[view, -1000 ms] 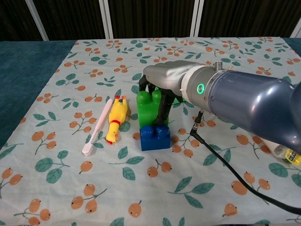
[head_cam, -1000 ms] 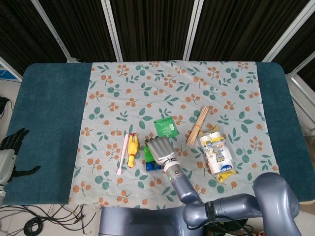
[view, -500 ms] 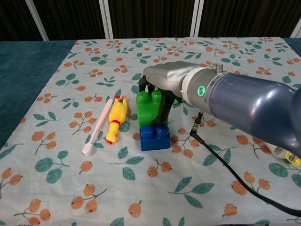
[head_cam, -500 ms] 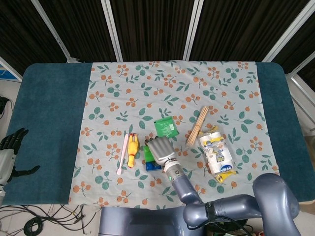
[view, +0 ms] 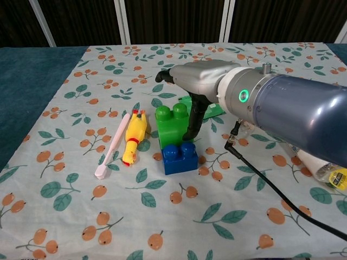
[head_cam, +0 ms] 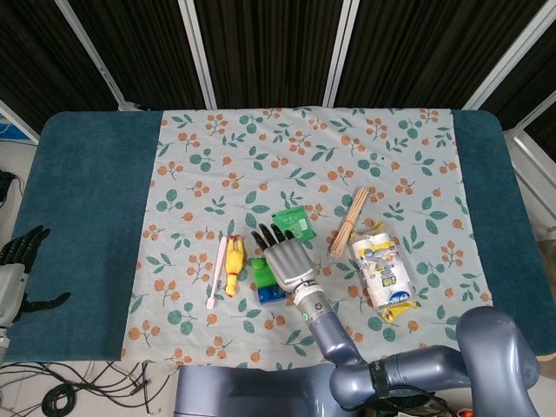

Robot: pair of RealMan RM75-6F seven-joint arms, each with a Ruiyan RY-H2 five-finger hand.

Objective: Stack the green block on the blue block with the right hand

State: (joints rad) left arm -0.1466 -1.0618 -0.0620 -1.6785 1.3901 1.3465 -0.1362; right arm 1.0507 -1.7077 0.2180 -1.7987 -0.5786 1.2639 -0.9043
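Right hand (view: 196,81) has released; fingers now spread above the green block (view: 172,125). Block sits behind the blue block (view: 179,157), apparently partly seated on top.

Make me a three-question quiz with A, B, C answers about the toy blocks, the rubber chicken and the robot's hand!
1. Where is the green block?
A. behind the blue block, partly on it
B. under the chicken
C. off the cloth

2. What colour is the rubber chicken?
A. purple
B. yellow
C. white

3. What is the right hand doing?
A. squeezing the chicken
B. holding the toothbrush
C. open above the green block

Answers: 1 A, green rises behind blue. 2 B, its body is yellow. 3 C, the fingers are spread, holding nothing.
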